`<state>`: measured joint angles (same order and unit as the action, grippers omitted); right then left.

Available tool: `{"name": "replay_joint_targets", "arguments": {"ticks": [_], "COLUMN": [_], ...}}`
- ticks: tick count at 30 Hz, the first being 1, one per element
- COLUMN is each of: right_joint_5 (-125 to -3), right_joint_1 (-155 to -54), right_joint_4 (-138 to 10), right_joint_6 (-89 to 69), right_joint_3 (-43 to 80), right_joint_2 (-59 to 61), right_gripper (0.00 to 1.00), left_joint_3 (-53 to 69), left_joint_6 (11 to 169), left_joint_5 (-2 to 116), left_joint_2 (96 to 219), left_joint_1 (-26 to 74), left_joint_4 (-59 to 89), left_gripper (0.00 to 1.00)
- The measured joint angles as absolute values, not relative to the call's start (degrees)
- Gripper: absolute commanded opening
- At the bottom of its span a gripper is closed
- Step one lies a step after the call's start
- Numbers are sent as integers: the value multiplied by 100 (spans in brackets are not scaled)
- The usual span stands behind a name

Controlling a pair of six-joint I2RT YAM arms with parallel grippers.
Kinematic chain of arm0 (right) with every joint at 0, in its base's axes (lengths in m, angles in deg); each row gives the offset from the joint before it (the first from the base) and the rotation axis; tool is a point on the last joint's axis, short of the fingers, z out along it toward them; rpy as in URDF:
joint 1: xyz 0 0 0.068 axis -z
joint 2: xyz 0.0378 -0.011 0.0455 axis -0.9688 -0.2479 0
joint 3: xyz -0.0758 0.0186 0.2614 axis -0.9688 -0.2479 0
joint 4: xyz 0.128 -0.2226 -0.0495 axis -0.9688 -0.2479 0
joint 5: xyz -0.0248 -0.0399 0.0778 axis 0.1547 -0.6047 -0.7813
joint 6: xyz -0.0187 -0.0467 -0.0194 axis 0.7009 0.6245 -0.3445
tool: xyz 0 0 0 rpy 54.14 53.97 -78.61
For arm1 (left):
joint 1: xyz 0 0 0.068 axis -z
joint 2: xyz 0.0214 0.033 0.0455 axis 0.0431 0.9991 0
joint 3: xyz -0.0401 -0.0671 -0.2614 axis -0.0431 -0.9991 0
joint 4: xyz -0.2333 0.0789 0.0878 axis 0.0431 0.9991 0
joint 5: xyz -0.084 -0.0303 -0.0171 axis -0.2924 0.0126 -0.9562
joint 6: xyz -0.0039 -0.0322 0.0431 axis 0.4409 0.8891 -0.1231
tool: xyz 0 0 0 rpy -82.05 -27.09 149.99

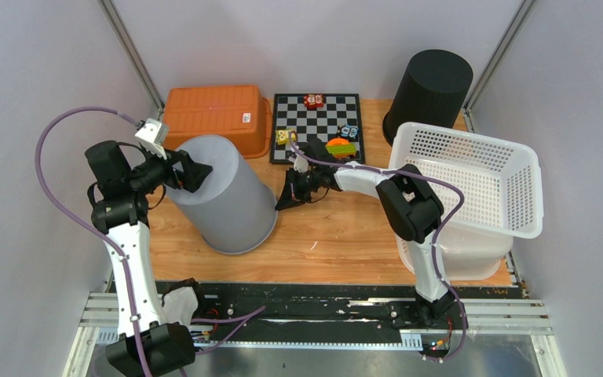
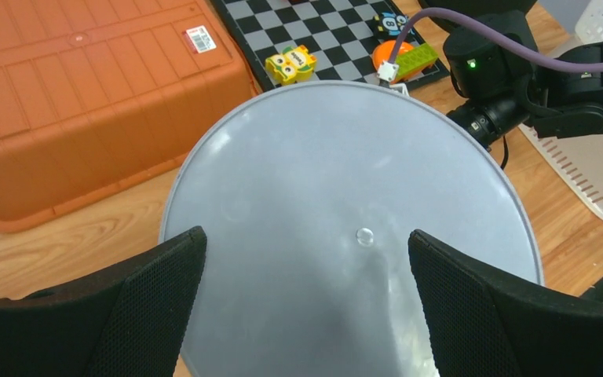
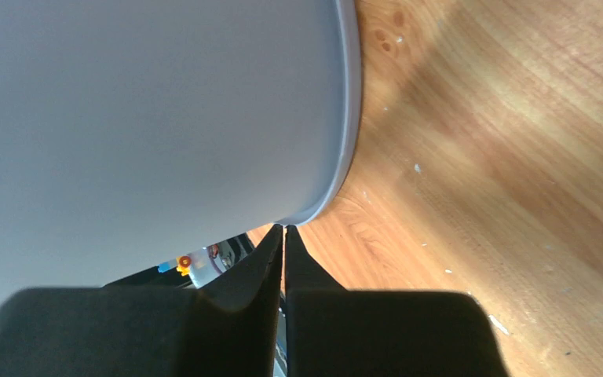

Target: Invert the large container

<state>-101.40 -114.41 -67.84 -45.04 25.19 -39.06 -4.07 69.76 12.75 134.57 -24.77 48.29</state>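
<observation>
End effectors, two, are seen from above: the left end effector (image 1: 196,174), spread wide, is set at the base of the one large grey plastic container (image 1: 228,200), tilted on the wooden desk (image 1: 338,236); the right end effector (image 1: 284,201) is clenched on the container's rim. From the left wrist, the base is seen centred; pushing should be kept central. From the right wrist, shut tips are seen at the rim.

Wooden table (image 1: 338,232), large grey container (image 1: 224,192), orange tub (image 1: 216,114), chessboard (image 1: 326,118), black bin (image 1: 432,90).
</observation>
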Motion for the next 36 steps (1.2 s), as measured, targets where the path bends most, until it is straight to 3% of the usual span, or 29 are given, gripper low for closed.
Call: {"name": "replay_joint_targets", "arguments": {"ticks": [15, 19, 26, 31, 36], "right_joint_5": [-10344, -10387, -10385, -10405, -10479], "right_joint_1": [-11450, -11450, -11448, -11362, -10884], "right_joint_4": [-7001, -7217, -7842, -8231, -8526], "right_joint_6": [-4212, -3855, -2505, -1405, -588], "right_joint_3": [2960, 3275, 3548, 3524, 3301], "right_joint_2": [-3945, -3801, -2999, -2092, -1185], "right_gripper": [5, 20, 59, 72, 78], "left_joint_3": [-389, -44, 745, 1053, 1438], "left_joint_6": [6663, 6551, 6226, 5968, 5736], "left_joint_5": [1240, 1281, 1963, 2903, 3974], "left_joint_2": [13461, 13356, 13315, 13586, 14062], "left_joint_1": [-2477, -2429, -1428, -147, 1068], "left_joint_4": [5060, 5329, 5681, 6140, 6562], "left_gripper": [100, 100, 100, 100, 100]}}
